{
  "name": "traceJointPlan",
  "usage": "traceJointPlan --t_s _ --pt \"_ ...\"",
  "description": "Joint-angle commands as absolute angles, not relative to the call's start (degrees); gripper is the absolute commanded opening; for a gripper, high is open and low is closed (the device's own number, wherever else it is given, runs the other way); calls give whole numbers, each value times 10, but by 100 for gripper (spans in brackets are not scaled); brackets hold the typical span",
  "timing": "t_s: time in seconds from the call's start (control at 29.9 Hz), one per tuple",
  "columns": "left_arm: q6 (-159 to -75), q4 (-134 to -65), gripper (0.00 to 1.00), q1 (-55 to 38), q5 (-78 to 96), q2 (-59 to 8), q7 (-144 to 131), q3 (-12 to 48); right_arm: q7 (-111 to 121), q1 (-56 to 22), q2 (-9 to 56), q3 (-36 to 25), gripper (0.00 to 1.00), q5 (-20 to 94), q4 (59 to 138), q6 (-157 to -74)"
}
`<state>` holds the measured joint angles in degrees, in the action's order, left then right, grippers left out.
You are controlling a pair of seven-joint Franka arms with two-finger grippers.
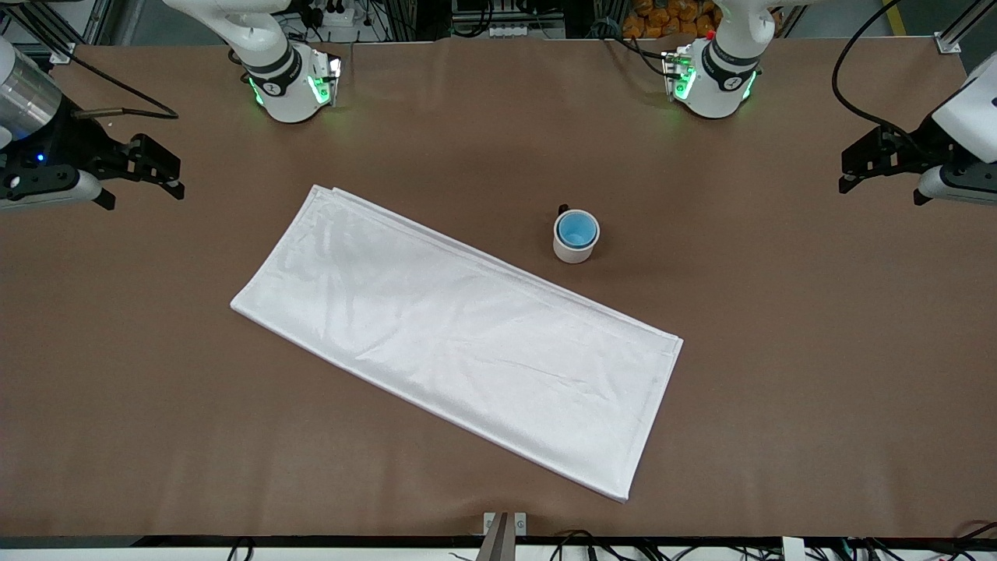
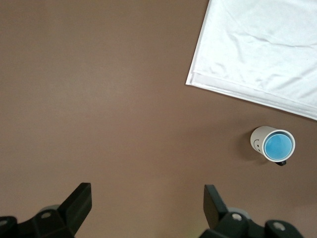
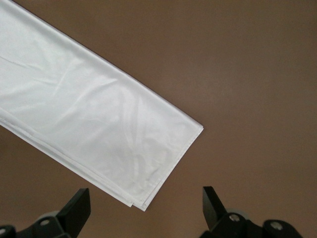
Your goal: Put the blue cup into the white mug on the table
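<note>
The blue cup (image 1: 577,230) stands upright inside the white mug (image 1: 574,251), on the brown table (image 1: 779,351) just beyond the white cloth's edge, toward the left arm's end. The mug's dark handle points toward the robots. The left wrist view shows the mug (image 2: 258,141) with the cup (image 2: 278,147) in it. My left gripper (image 1: 880,187) is open and empty, up over the table's edge at the left arm's end, well apart from the mug. It shows open in its wrist view (image 2: 147,198). My right gripper (image 1: 148,187) waits open and empty over the right arm's end (image 3: 146,201).
A big white folded cloth (image 1: 459,331) lies slantwise across the middle of the table. It also shows in the left wrist view (image 2: 262,49) and the right wrist view (image 3: 89,114). Both arm bases stand along the table's edge farthest from the front camera.
</note>
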<state>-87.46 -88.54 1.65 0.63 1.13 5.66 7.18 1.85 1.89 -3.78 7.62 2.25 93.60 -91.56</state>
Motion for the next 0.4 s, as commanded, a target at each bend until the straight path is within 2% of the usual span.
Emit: traceJointPlan --t_s 0.0,0.37 --pt "-859 -879 100 18 4 12 59 73 11 18 -53 74 100 34 946 -913" --pt "-859 -879 100 16 4 9 33 75 11 17 -50 74 100 34 945 -914"
